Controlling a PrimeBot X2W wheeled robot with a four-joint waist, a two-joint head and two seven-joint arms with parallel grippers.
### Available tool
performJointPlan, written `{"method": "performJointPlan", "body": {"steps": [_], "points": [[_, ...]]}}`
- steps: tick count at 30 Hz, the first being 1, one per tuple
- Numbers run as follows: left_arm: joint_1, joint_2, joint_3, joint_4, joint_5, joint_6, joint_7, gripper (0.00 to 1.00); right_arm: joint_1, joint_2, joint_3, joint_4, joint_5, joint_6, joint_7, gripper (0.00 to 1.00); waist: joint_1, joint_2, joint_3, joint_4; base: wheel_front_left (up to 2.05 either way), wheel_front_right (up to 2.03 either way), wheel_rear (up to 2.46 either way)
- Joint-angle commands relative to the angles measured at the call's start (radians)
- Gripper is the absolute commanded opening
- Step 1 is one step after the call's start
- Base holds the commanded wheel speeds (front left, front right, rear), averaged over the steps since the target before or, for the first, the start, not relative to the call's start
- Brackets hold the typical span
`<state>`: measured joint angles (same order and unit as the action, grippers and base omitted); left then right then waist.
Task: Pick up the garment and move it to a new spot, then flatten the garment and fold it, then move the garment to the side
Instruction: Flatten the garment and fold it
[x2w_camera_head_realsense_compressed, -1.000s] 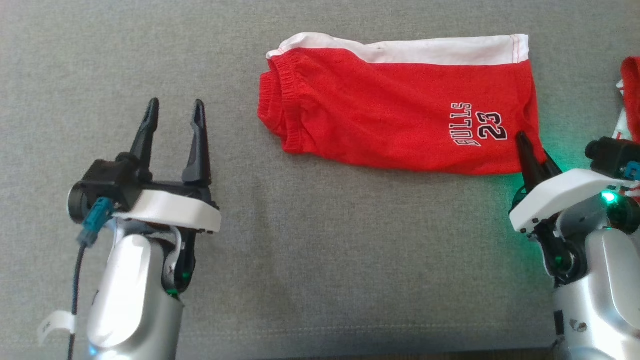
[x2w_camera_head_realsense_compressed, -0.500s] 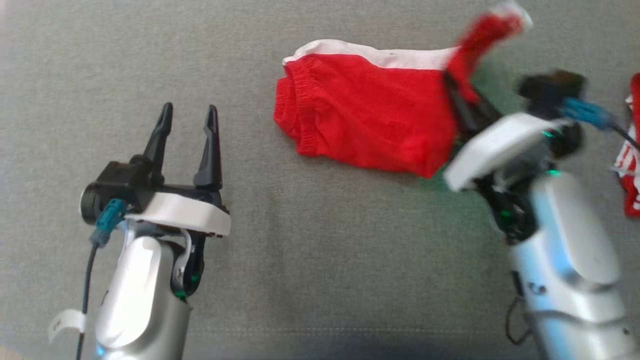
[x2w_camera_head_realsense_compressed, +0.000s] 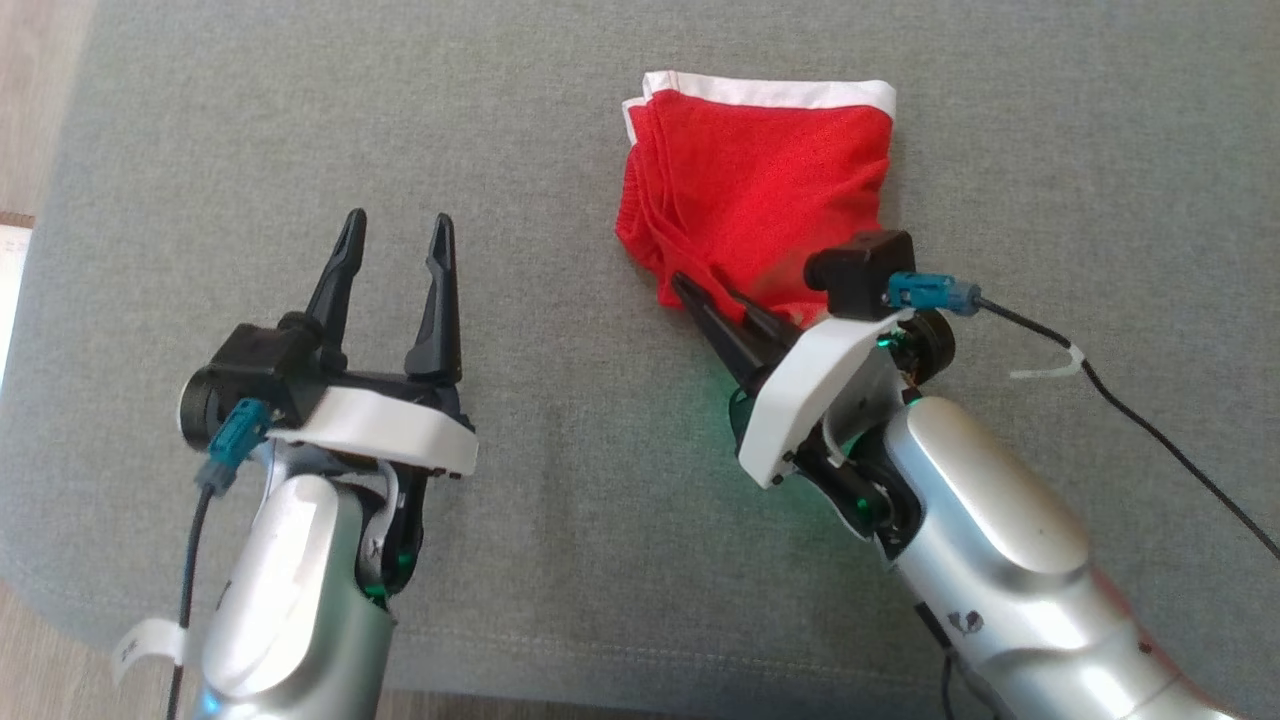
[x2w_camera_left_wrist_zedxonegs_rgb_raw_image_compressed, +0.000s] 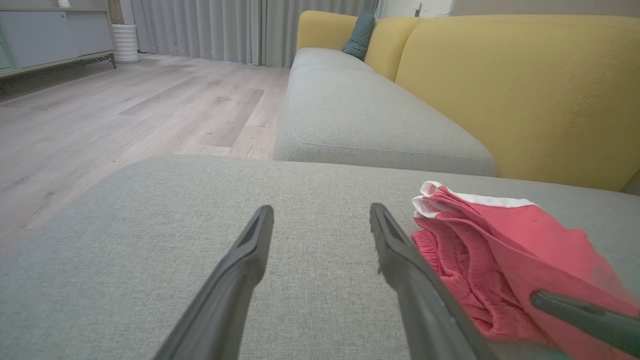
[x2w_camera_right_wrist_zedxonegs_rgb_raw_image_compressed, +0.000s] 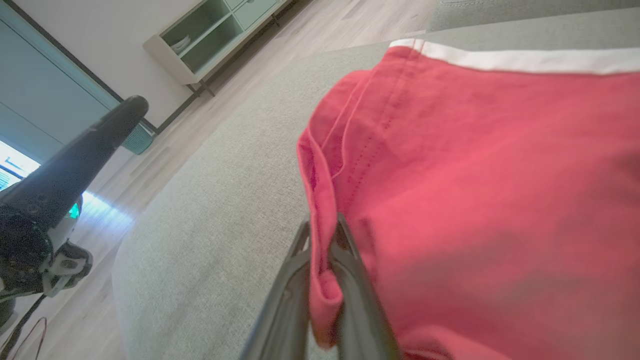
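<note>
Dark fingers of the right gripper pinch a fold at the near edge of the red garment, folded on the grey cushion; the left gripper hangs spread and empty, apart to its left

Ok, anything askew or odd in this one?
Only the fold: the red garment lies doubled on the grey cushion, its layered edges fanned rather than flush, with the lower corner bunched in the shut right gripper. No damage visible.

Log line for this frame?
right gripper: shut on red-and-white fabric shorts | left gripper: open, empty | shorts: folded over on grey fabric cushion
</note>
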<state>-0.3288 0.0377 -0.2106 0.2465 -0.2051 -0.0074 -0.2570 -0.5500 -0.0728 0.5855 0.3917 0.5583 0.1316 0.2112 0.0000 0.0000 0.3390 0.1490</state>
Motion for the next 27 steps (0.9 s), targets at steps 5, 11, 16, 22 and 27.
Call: {"method": "performJointPlan", "body": {"steps": [5,11,16,22,27], "points": [[-0.003,0.013,0.037,-0.042,-0.005,0.013,-0.005,1.0,-0.055,0.022,0.04,0.011,0.022,-0.001,-0.085,1.0,0.0,0.0,0.011,0.0,0.0,0.0,0.0],[-0.005,0.013,0.042,-0.045,-0.001,0.015,-0.005,1.0,-0.087,0.022,0.059,-0.02,0.018,-0.001,-0.204,1.0,0.0,0.0,0.013,-0.013,0.0,0.0,0.0],[0.001,0.014,0.055,-0.05,0.013,0.018,-0.005,1.0,-0.093,0.019,-0.039,-0.04,-0.091,-0.001,-0.319,1.0,0.0,0.0,0.001,-0.041,0.0,0.0,0.0],[0.024,0.027,0.08,-0.063,0.026,0.02,-0.005,1.0,0.043,-0.056,-0.327,-0.115,-0.225,-0.001,-0.358,1.0,0.0,0.0,-0.031,-0.088,0.0,0.0,0.0],[0.042,0.04,0.091,-0.069,0.028,0.018,-0.005,1.0,0.177,-0.077,-0.479,-0.197,-0.278,-0.001,-0.327,1.0,0.0,0.0,-0.053,-0.116,0.0,0.0,0.0]]}}
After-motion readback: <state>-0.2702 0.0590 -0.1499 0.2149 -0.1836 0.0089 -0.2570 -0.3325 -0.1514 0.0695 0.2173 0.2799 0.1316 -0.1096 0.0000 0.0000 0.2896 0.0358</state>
